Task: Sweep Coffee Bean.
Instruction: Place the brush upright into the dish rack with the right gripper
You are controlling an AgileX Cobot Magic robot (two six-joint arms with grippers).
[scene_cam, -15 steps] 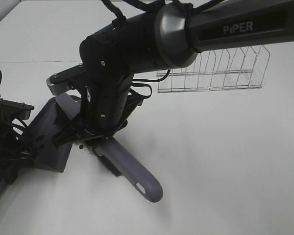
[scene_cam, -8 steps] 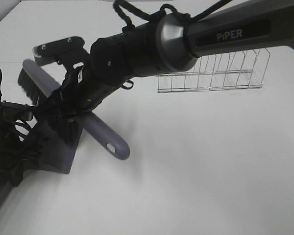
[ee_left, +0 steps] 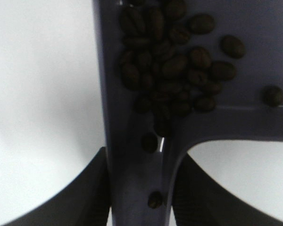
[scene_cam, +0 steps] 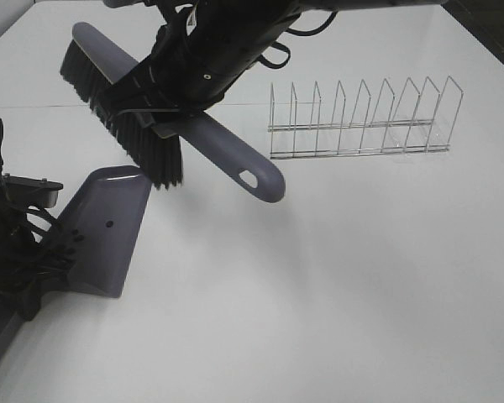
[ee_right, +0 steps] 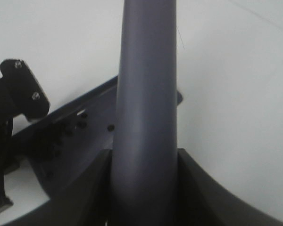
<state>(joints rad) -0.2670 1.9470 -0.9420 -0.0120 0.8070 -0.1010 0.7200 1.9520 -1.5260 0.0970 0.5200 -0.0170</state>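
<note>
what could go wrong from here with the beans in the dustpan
1. The coffee beans pile against the back wall of the dustpan, and a few sit in its handle between the left fingers; tipping the pan could spill them.
2. The brush hangs above the table in the right fingers, its handle end near the wire rack; a swing may clip it.

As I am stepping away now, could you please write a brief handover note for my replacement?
Left gripper: shut on the handle of the purple-grey plastic dustpan, at the left of the white table.
Right gripper: shut on the purple-grey black-bristled brush, held above the table.
Done: dark brown coffee beans lie in the pan; none visible on the table.
Left: probably set the tools down.
</note>
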